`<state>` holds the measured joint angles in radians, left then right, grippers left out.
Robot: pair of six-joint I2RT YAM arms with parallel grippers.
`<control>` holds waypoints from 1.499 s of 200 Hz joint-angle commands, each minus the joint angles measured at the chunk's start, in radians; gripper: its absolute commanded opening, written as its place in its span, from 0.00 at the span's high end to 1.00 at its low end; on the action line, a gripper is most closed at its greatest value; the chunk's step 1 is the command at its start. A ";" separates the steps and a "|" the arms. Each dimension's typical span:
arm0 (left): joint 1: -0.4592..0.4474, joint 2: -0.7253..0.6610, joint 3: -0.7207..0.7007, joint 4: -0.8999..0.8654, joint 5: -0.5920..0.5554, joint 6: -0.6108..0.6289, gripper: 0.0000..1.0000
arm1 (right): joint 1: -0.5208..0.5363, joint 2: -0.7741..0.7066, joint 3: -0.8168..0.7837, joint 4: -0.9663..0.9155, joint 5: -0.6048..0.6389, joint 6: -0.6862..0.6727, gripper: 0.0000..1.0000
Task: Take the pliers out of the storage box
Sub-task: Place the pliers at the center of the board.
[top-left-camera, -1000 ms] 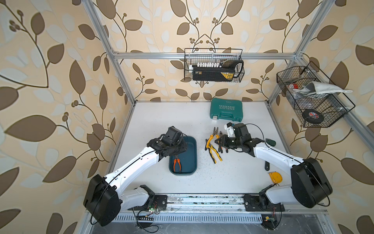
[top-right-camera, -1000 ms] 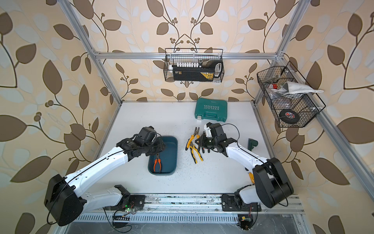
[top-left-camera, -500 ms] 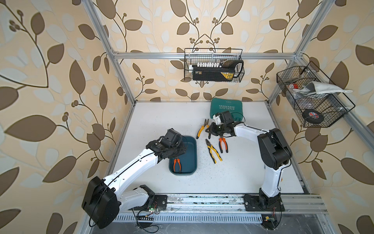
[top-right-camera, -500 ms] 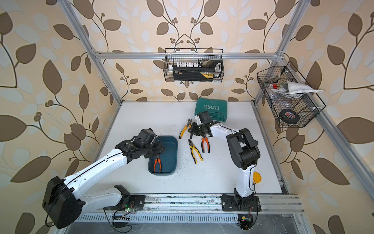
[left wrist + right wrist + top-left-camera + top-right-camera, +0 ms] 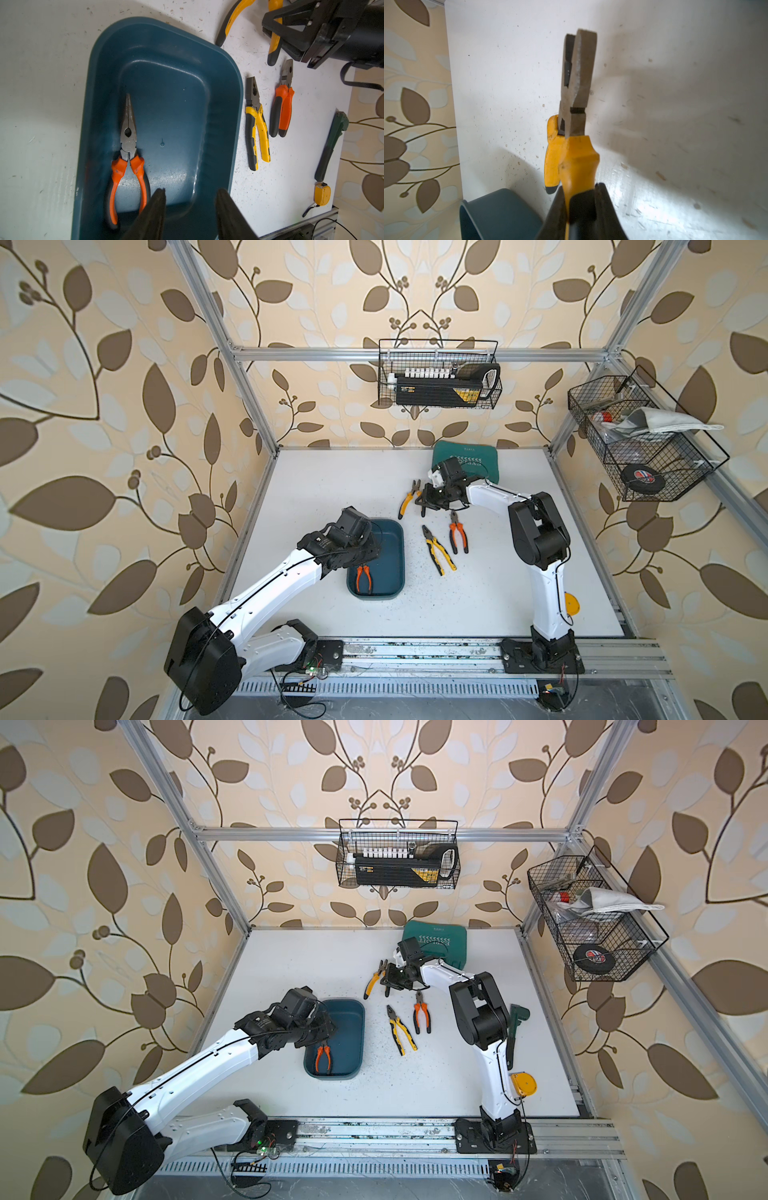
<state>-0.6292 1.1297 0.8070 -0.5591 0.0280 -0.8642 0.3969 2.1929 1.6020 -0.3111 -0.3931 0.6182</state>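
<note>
The storage box (image 5: 158, 62) is dark teal-blue. The long-nosed pliers (image 5: 128, 162) have orange-and-black handles and grey metal. Beyond them are yellow-and-black pliers (image 5: 256, 128), orange-and-black pliers (image 5: 281, 110) and yellow-orange pliers (image 5: 571, 158), all dark-jawed. The table (image 5: 332, 489) is white with dark flecks, the walls (image 5: 104, 406) cream with brown leaves, and the tool case (image 5: 482, 454) green with white lettering.

top views: overhead, far, whole table (image 5: 332, 489) | wrist views: close, low; both share storage box (image 5: 89, 124) (image 5: 500, 214)

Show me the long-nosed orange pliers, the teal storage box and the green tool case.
Long-nosed orange-and-black pliers (image 5: 128, 145): left wrist view, pivot.
Teal plastic storage box (image 5: 239, 99): left wrist view, rim.
Green plastic tool case (image 5: 488, 466): in a top view, lid.
</note>
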 commanded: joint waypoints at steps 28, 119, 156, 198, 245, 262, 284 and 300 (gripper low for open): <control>0.000 -0.016 -0.008 -0.007 -0.014 0.013 0.56 | -0.006 0.046 0.053 -0.052 0.012 -0.060 1.00; 0.000 -0.019 0.005 -0.025 -0.021 0.021 0.57 | -0.030 0.124 0.073 -0.042 -0.019 -0.054 1.00; 0.000 -0.019 0.008 -0.028 -0.023 0.022 0.57 | -0.044 0.133 0.057 -0.021 -0.049 -0.042 1.00; 0.002 -0.018 0.014 -0.036 -0.027 0.027 0.57 | -0.046 0.145 0.060 -0.043 -0.031 -0.051 0.90; 0.002 -0.019 0.006 -0.038 -0.031 0.018 0.57 | -0.046 0.147 0.055 -0.095 0.024 -0.064 0.79; 0.002 -0.020 0.006 -0.035 -0.028 0.015 0.57 | -0.047 0.140 0.044 -0.098 0.044 -0.064 0.71; 0.001 -0.024 0.006 -0.036 -0.027 0.013 0.57 | -0.048 0.135 0.034 -0.103 0.054 -0.071 0.65; 0.002 -0.029 0.004 -0.038 -0.027 0.011 0.58 | -0.047 0.130 0.029 -0.101 0.057 -0.072 0.62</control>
<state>-0.6292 1.1290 0.8036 -0.5781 0.0246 -0.8616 0.3603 2.2883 1.6680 -0.3222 -0.4416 0.5629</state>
